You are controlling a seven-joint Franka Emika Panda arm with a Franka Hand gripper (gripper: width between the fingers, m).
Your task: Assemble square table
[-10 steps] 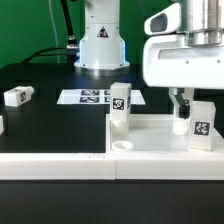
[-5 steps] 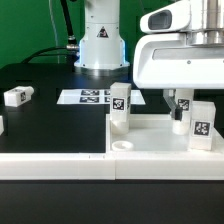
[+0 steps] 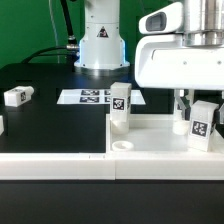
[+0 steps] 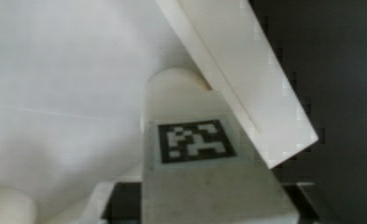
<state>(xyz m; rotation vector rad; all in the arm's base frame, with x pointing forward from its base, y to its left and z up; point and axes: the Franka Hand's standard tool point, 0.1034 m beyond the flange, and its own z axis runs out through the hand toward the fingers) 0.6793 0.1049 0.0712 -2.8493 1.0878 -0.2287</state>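
At the frame's right, the short white plastic block leg [image 3: 203, 122], likely light, stiff and smooth, is squeezed near its top by part-closed jaws.

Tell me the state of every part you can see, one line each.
gripper: straddles one leg; grip unclear.
leg at the gripper: tilted on the tabletop.
tabletop: flat on the table, rim up.
free-standing leg: upright at a tabletop corner.
loose leg: lying on its side on the table.
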